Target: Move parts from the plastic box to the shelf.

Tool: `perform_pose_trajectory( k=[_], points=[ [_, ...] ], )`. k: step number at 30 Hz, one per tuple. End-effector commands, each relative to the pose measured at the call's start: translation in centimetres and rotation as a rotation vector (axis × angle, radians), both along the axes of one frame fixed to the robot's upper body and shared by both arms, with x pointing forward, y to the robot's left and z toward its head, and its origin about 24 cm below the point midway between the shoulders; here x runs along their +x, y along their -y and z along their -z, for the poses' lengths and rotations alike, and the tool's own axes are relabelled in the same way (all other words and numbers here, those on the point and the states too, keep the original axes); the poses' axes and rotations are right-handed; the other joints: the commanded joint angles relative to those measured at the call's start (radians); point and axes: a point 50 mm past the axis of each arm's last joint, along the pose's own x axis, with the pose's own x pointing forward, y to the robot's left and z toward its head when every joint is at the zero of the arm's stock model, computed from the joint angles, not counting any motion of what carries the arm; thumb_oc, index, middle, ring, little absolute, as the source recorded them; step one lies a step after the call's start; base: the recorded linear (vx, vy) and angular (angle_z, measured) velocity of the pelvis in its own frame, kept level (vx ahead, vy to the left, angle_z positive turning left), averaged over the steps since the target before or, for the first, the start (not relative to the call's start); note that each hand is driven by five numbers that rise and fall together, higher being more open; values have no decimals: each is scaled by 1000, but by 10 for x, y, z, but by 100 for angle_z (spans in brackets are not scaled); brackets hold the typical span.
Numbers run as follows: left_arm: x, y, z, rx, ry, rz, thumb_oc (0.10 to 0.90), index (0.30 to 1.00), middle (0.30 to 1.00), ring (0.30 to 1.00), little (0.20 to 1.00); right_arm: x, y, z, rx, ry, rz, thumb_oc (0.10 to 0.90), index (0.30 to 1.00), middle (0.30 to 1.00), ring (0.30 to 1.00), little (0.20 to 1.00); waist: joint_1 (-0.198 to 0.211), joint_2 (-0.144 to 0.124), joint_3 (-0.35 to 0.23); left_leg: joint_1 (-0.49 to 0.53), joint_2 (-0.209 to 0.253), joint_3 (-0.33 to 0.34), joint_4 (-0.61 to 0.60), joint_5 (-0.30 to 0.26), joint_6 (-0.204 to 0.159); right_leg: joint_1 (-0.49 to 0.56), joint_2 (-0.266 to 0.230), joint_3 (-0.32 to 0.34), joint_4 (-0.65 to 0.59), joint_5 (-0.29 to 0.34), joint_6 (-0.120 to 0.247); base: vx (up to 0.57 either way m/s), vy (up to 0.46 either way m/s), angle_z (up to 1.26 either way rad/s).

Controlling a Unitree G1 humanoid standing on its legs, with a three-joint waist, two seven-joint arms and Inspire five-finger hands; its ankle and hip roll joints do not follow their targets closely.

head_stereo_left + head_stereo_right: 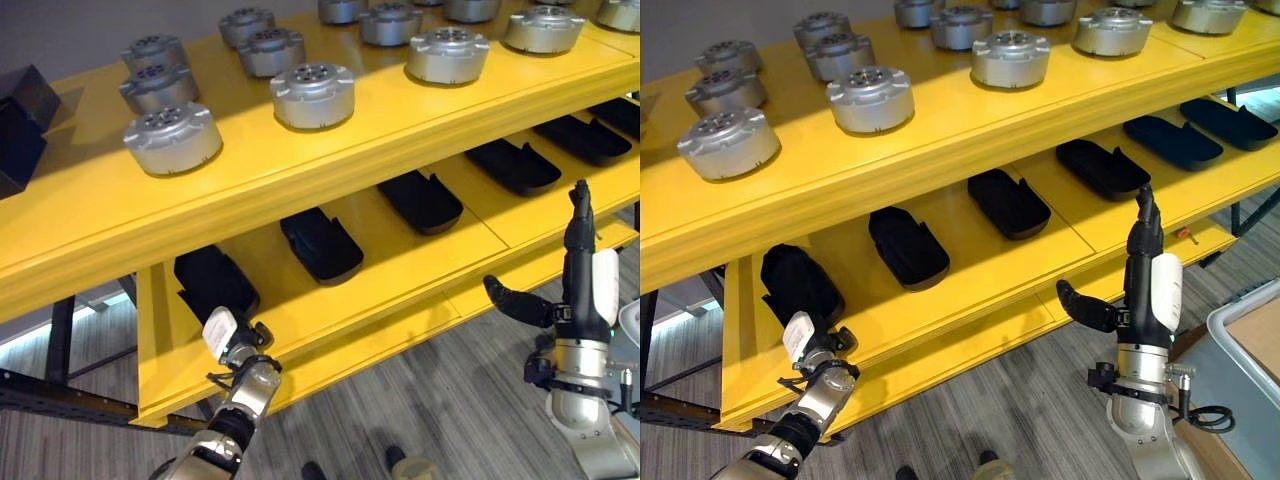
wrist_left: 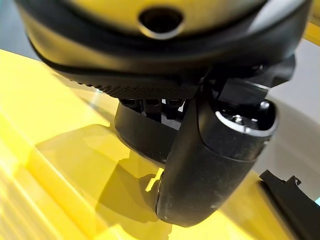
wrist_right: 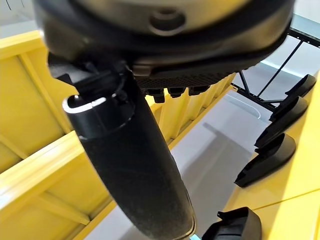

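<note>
Left eye view: yellow shelf [image 1: 300, 170], upper deck carrying silver round parts [image 1: 312, 95] in rows; lower deck carrying black parts [image 1: 320, 243] in a spaced row. Left hand [image 1: 240, 345] at the lower deck's front edge, just beside the leftmost black part [image 1: 213, 280]; whether it grips cannot be told. Right hand [image 1: 578, 270] raised before the shelf, fingers straight, thumb out, empty.

Right eye view: same layout; grey box [image 1: 1252, 325] corner at the right edge, behind the right hand.

Left wrist view: thumb [image 2: 210, 160] close over the leftmost black part [image 2: 142, 137]; contact unclear.

Right wrist view: thumb [image 3: 130, 170] extended, nothing held.

Advice: seat the part flat, in line with its neighbours, then withdraw straight back.
</note>
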Motion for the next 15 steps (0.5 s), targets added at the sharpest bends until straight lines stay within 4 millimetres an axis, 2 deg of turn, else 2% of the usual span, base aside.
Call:
perform_pose_trajectory(
  k=[1, 10, 15],
  points=[
    [19, -9, -20, 108, 48, 34, 900, 1000, 1000, 1000, 1000, 8, -6, -49, -53, 241, -77, 900, 1000, 1000, 1000, 1000, 4, -59, -58, 2, 60, -8, 67, -108, -17, -89, 47, 14, 118, -64, -23, 0, 0, 0],
    [26, -24, -35, 330, 37, 136, 900, 1000, 1000, 1000, 1000, 8, -3, -49, -53, 231, -74, 900, 1000, 1000, 1000, 1000, 5, -51, -57, 3, 57, -12, 67, -110, -19, -92, 44, 12, 122, -67, -20, 2, 0, 1],
    [27, -24, -38, 475, -15, 234, 900, 1000, 1000, 1000, 1000, 8, -1, -50, -53, 227, -78, 900, 1000, 1000, 1000, 1000, 6, -47, -56, 1, 55, -13, 68, -112, -20, -94, 42, 13, 123, -67, -19, -1, 7, 0]
  ],
)
